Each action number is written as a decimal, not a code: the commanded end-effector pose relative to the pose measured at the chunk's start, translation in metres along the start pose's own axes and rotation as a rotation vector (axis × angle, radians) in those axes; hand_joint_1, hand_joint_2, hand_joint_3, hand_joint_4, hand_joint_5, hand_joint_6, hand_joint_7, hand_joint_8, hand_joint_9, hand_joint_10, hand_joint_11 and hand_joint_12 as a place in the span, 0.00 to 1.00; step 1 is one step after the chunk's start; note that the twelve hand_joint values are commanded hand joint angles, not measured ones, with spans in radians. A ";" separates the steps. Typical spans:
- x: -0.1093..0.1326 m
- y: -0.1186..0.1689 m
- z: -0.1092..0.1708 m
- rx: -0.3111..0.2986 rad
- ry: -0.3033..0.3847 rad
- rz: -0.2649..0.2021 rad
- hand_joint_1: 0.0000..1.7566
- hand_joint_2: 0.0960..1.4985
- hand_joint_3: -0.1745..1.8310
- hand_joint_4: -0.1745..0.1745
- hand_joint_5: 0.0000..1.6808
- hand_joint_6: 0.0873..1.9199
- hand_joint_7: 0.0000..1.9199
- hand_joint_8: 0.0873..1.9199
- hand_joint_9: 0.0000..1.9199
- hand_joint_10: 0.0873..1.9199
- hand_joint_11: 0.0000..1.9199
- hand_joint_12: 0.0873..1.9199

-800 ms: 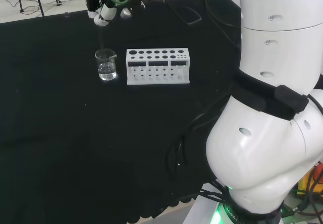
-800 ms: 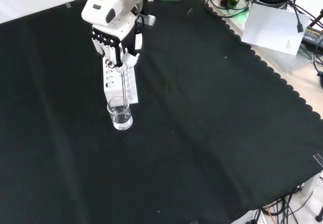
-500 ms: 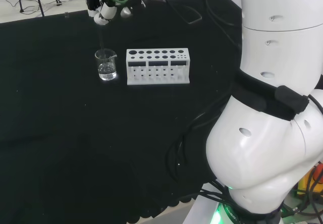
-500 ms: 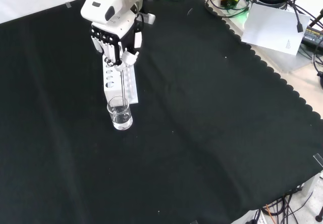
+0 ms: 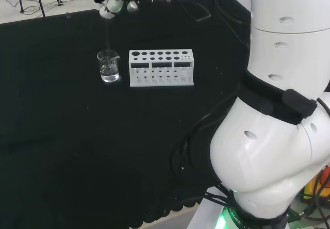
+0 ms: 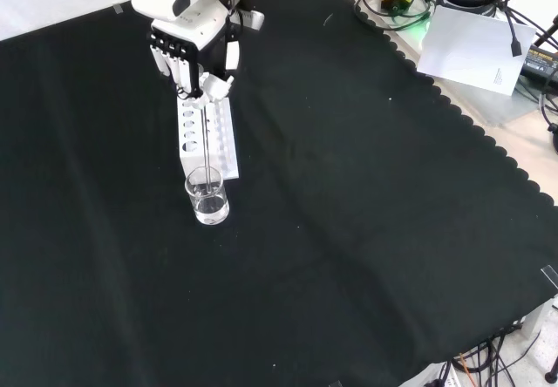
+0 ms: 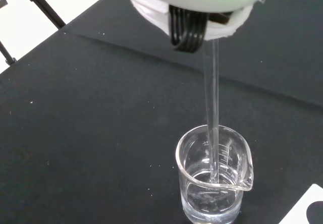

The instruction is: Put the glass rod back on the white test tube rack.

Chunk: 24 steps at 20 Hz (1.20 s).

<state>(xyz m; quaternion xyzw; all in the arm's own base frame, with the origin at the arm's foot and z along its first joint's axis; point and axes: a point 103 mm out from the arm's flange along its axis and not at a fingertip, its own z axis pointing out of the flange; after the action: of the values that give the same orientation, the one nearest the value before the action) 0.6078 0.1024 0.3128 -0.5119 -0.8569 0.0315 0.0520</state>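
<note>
Black-and-white hand at 11 o'clock in front view, fingers pinching top of thin clear glass rod. Rod upright, lower tip inside small clear glass beaker holding a little clear liquid, per wrist view. White plastic test tube rack just beside beaker, at its 3 o'clock in head view. Best: lift straight until tip clears rim, keep vertical, then shift over rack, avoiding beaker wall.

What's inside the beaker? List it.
The beaker holds clear liquid at its bottom and the lower end of the glass rod. The hand covers the rod's top.
</note>
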 end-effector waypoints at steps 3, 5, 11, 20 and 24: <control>0.003 -0.022 -0.032 -0.038 -0.007 0.017 0.76 0.41 0.38 0.00 0.77 0.14 0.73 0.31 0.90 0.30 0.77 0.42; 0.005 -0.025 -0.040 -0.045 -0.013 0.021 0.76 0.41 0.38 0.00 0.77 0.14 0.73 0.31 0.90 0.30 0.77 0.42; 0.004 -0.037 -0.068 -0.075 -0.021 0.040 0.76 0.41 0.38 0.00 0.77 0.14 0.73 0.31 0.90 0.30 0.77 0.42; -0.034 -0.065 -0.073 -0.083 -0.023 0.122 0.76 0.41 0.38 0.00 0.77 0.14 0.73 0.31 0.90 0.30 0.77 0.42; -0.056 -0.085 -0.074 -0.089 -0.023 0.167 0.76 0.41 0.38 0.00 0.77 0.14 0.73 0.31 0.90 0.30 0.77 0.42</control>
<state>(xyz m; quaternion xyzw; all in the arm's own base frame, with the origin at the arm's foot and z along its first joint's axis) 0.5757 0.0425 0.3899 -0.5637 -0.8257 0.0045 0.0195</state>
